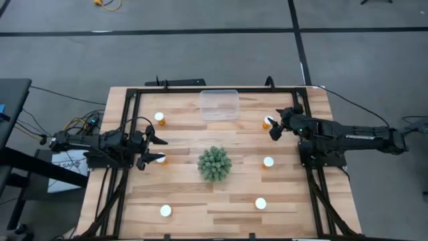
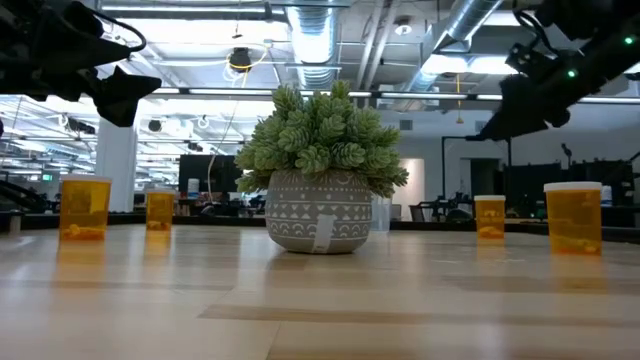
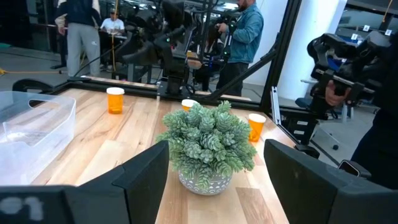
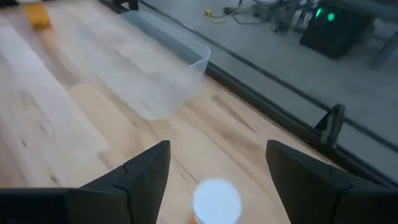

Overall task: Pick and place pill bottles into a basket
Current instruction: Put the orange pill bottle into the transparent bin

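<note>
Pale wooden table (image 1: 200,194), grey floor (image 1: 200,53) around, bright ceiling lights (image 2: 310,45) beyond.

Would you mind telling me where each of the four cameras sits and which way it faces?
High view: overhead, straight down; both arms, basket, plant.
Low view: table height, level past the plant; arms overhead.
Left wrist view: on the left arm, facing the plant between open left end effector fingers.
Right wrist view: on the right arm, looking down; open right end effector over a pill bottle.
Shared: both wrist views show the basket.
</note>
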You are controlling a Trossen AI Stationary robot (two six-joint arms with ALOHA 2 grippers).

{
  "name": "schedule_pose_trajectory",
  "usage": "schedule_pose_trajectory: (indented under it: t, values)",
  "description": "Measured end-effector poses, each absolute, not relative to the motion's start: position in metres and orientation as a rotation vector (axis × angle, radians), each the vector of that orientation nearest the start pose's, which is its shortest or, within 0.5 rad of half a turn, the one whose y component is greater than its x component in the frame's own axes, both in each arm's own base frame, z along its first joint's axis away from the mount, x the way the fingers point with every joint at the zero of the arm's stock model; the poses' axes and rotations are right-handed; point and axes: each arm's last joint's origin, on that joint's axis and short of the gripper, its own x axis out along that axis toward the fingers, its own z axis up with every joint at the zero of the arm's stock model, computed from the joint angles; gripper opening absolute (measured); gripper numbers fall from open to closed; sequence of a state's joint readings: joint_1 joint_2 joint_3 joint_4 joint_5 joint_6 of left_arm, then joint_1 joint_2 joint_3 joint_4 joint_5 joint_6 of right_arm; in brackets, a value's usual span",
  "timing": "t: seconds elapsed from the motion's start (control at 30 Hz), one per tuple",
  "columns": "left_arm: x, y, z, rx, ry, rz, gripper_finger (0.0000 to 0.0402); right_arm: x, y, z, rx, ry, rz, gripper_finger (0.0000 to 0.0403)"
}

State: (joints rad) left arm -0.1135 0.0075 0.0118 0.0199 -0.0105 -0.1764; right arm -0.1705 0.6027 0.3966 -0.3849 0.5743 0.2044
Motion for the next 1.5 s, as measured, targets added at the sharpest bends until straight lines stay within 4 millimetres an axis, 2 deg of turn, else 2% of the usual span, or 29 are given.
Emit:
schedule_pose_trajectory:
  t: [0.13, 0.33, 0.43, 0.9, 1.13, 1.33, 1.5]
  values:
    - [0.097, -0.011, 0.169, -0.178, -0.015, -0.105, 0.0254, 0.133, -0.043, 0.215, 0.163, 0.532, -0.795, 0.026]
    - [0.097, -0.011, 0.169, -0.178, -0.015, -0.105, 0.0254, 0.138, -0.052, 0.203, 0.402, 0.617, -0.776, 0.026]
    - [0.097, -0.011, 0.169, -0.178, -0.015, -0.105, 0.0254, 0.14, -0.055, 0.198, 0.454, 0.656, -0.741, 0.026]
    - [0.097, -0.011, 0.169, -0.178, -0.014, -0.105, 0.0254, 0.144, -0.073, 0.182, 0.528, 0.767, -0.8, 0.026]
    - [0.097, -0.011, 0.169, -0.178, -0.015, -0.105, 0.0254, 0.146, -0.076, 0.18, 0.582, 0.782, -0.704, 0.0261]
    - [0.097, -0.011, 0.169, -0.178, -0.015, -0.105, 0.0254, 0.147, -0.077, 0.184, 0.6, 0.777, -0.624, 0.0261]
    - [0.097, -0.011, 0.169, -0.178, -0.015, -0.105, 0.0254, 0.154, -0.08, 0.203, 0.505, 0.739, -0.581, 0.0261]
